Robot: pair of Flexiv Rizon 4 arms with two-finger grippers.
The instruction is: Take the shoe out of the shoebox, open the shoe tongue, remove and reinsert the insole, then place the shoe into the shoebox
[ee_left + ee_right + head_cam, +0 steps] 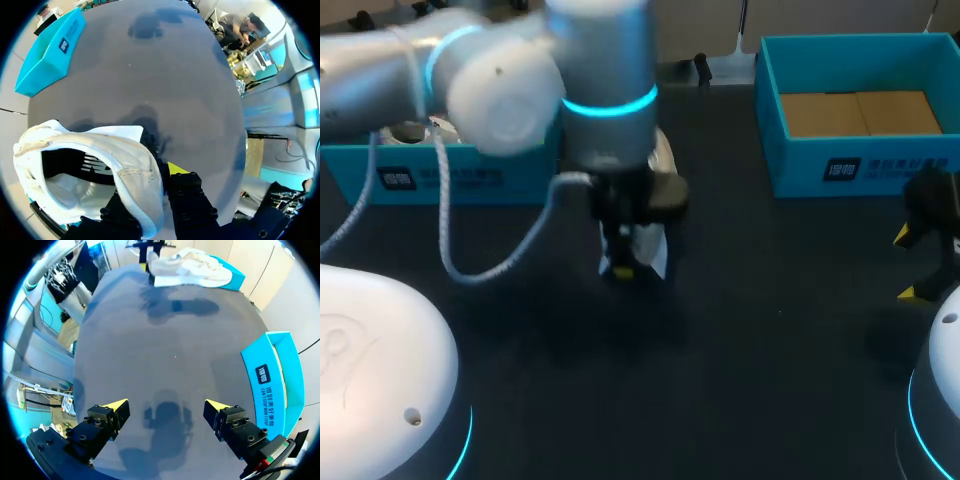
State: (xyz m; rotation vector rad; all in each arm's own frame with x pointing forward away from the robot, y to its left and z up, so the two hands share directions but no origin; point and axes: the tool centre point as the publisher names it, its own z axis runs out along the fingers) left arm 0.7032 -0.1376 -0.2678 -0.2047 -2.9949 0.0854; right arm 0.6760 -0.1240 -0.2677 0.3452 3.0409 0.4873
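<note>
Clenching shoe (134,172) collar, left jaws; wrist view shows shoe opening, head view not; right jaws released.

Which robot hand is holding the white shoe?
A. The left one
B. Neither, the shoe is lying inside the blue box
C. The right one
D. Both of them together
A: the left gripper is shut on the heel rim of the white shoe, while the right gripper hangs open far from it with nothing between its fingers.
</note>
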